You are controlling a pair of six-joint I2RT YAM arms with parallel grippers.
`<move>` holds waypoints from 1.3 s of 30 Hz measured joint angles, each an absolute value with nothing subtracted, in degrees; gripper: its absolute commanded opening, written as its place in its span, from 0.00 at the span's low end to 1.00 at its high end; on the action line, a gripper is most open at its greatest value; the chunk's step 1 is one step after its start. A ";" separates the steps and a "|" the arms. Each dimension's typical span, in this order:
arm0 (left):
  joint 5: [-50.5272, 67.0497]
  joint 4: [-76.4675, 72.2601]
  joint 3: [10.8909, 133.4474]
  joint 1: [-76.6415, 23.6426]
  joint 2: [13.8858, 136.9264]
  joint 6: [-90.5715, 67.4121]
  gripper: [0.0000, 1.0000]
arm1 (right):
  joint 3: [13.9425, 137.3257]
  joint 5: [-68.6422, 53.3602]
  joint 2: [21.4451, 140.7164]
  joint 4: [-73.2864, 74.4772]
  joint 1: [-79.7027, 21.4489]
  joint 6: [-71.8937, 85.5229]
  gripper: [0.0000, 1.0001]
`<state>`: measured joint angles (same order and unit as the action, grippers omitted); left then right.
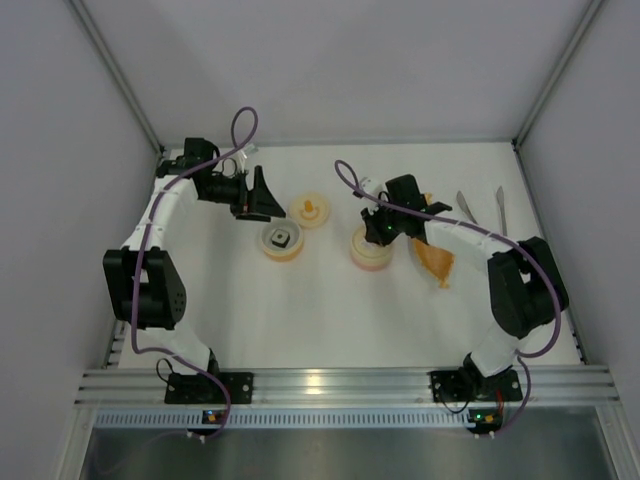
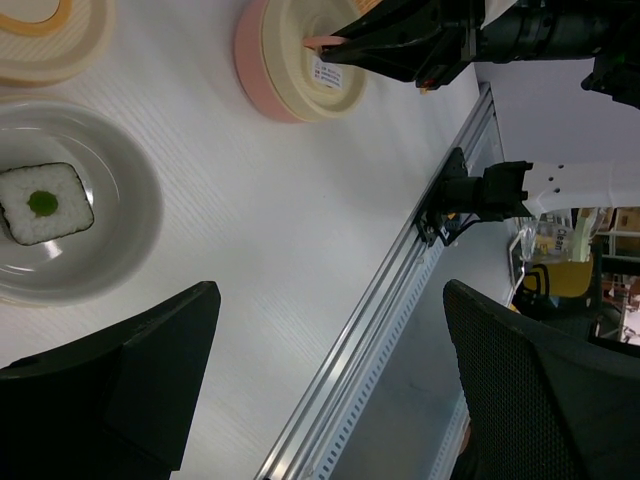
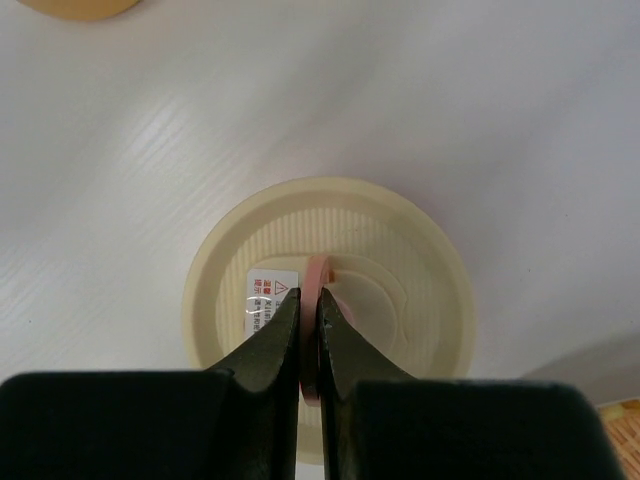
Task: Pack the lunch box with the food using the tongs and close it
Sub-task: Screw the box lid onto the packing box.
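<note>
The lunch box point(image 1: 368, 250), cream with a pink rim, stands at the table's middle with its cream lid point(image 3: 330, 290) on top. My right gripper point(image 3: 309, 300) is shut on the lid's upright pink tab point(image 3: 318, 270), and it shows from the side in the left wrist view point(image 2: 330, 45), over the lunch box point(image 2: 290, 60). The orange food bag point(image 1: 437, 260) lies just right of the box, partly under the right arm. The silver tongs point(image 1: 466, 207) lie at the back right. My left gripper point(image 1: 255, 195) hangs open and empty point(image 2: 330, 290), left of the box.
A grey bowl point(image 2: 130, 200) with an orange rim holds one white, green-centred sushi piece point(image 2: 42, 203), left of the lunch box. Its orange-marked lid point(image 1: 310, 208) lies behind it. An aluminium rail point(image 1: 340, 382) runs along the near edge. Grey walls enclose the table.
</note>
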<state>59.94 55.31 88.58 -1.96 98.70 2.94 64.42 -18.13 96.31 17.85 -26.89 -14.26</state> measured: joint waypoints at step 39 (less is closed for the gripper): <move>52.77 54.08 83.57 -1.76 94.63 6.22 0.98 | 71.37 -18.90 94.39 31.88 -28.08 -14.11 0.54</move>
